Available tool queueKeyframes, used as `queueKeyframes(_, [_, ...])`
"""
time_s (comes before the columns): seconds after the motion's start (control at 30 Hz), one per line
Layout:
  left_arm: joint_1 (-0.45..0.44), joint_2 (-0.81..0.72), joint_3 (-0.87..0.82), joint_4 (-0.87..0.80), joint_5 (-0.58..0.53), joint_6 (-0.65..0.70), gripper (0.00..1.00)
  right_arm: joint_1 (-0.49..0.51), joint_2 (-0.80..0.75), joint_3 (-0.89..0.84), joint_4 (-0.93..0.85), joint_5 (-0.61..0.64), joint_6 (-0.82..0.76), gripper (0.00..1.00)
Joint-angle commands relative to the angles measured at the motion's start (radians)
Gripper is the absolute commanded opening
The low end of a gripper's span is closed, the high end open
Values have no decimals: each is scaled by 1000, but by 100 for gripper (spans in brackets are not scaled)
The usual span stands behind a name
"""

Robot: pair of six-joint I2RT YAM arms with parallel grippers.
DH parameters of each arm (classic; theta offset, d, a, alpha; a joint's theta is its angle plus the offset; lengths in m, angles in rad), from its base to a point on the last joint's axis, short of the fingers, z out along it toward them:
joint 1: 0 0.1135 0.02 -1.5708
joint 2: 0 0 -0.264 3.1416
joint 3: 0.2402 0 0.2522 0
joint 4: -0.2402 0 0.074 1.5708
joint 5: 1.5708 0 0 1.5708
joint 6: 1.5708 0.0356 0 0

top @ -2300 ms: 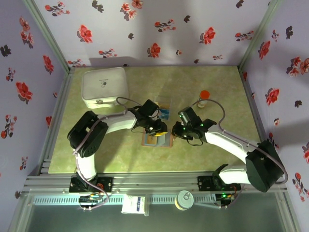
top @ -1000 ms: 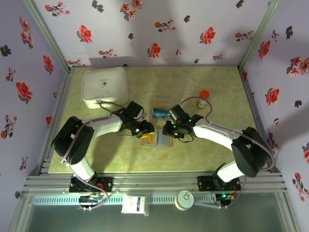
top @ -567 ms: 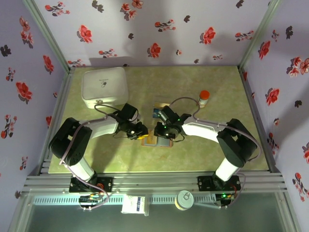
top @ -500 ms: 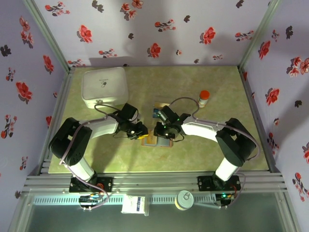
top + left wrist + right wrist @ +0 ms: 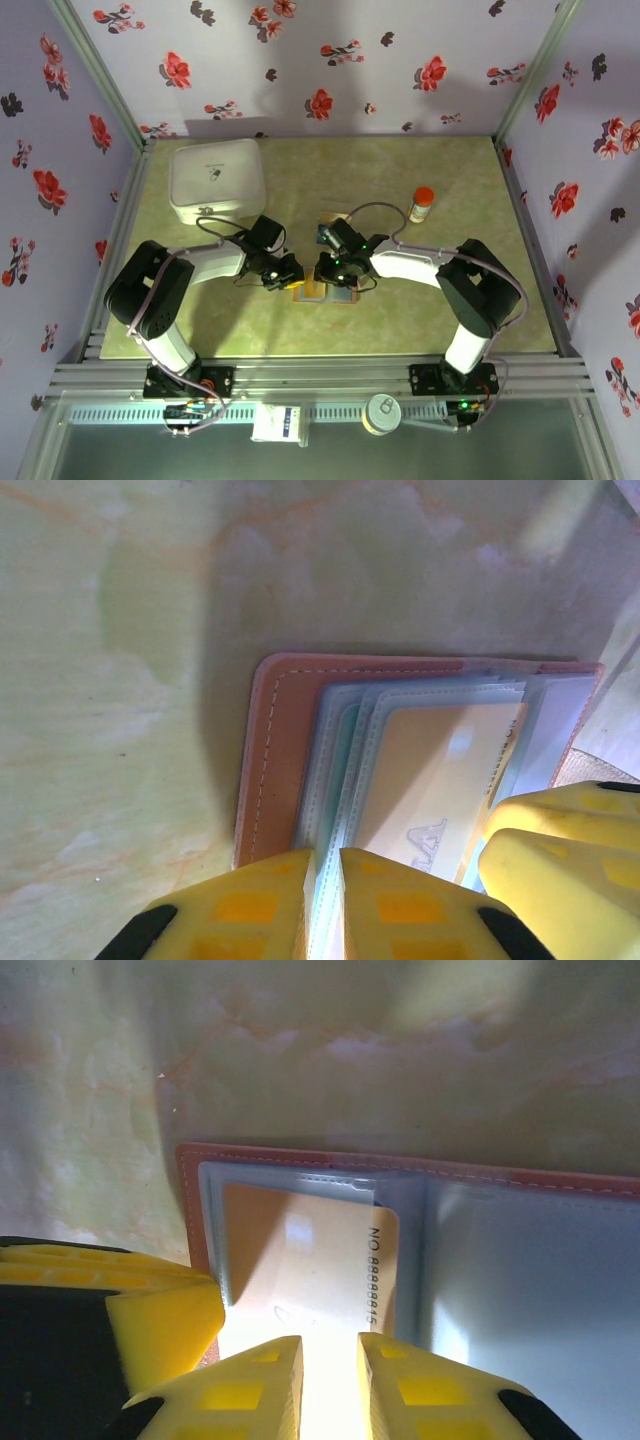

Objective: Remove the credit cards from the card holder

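Brown card holder (image 5: 340, 295) lay open on the table (image 5: 428, 338). Wrist views, unlike overhead, showed left gripper (image 5: 323, 865) part open around its pocket edge and right gripper (image 5: 330, 1350) part open over the yellow card (image 5: 310, 1260).

We are finding the card holder (image 5: 342, 294) lying open on the table (image 5: 300, 170), right beneath the left claw (image 5: 292, 280) and the right claw (image 5: 322, 274). A credit card (image 5: 300, 1260) is sitting in its pocket at the right claw's tips. A box (image 5: 218, 180) is lying beyond the left claw, a bottle (image 5: 423, 204) beyond the right.
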Motion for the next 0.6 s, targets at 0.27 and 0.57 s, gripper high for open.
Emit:
queueKeyframes(0.27, [7,26,-14,-35,-13,24,14,7,24,15,-60,37,-15,23])
queueKeyframes(0.57, [8,11,3,-52,-17,24,14,6,-17,22,-99,67,-40,24])
